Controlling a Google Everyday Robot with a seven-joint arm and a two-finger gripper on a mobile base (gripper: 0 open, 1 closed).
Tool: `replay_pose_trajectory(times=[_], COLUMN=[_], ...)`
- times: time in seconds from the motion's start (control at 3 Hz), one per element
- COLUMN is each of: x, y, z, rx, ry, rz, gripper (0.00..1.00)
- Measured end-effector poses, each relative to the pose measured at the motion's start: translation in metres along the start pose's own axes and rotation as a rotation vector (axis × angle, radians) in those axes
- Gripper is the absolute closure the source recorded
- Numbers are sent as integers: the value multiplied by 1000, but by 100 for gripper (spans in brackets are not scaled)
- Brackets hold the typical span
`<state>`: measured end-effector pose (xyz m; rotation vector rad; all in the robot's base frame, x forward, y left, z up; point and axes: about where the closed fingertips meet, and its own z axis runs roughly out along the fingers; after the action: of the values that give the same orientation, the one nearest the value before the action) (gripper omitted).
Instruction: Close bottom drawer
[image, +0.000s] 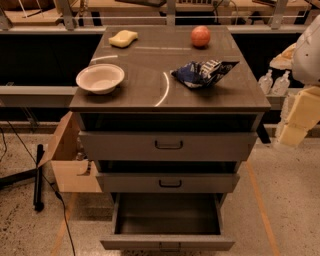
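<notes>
The bottom drawer (167, 243) is the lowest of three grey drawers and stands pulled far out toward me. Its wide shallow tray (167, 215) is empty, and a small dark handle (169, 245) sits at the centre of its narrow front panel. My gripper (295, 122) is the pale blocky shape at the right edge, higher than the top drawer. It hangs to the right of the cabinet, well above the bottom drawer and apart from it.
The middle drawer (167, 183) and top drawer (167, 145) stand slightly out. On the cabinet top lie a white bowl (100, 78), a yellow sponge (123, 38), a red-orange ball-shaped fruit (200, 36) and a blue bag (202, 72). A cardboard box (67, 160) stands at the left.
</notes>
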<state>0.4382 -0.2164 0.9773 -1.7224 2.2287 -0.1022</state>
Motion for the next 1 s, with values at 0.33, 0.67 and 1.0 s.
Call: replay_pose_trajectory(times=[0.33, 0.67, 1.0], x=[0, -1, 5], y=[0, -1, 4], z=[0, -2, 25], rx=[0, 9, 5], ry=[0, -3, -38], rz=[0, -1, 16], gripper=[0, 16, 39])
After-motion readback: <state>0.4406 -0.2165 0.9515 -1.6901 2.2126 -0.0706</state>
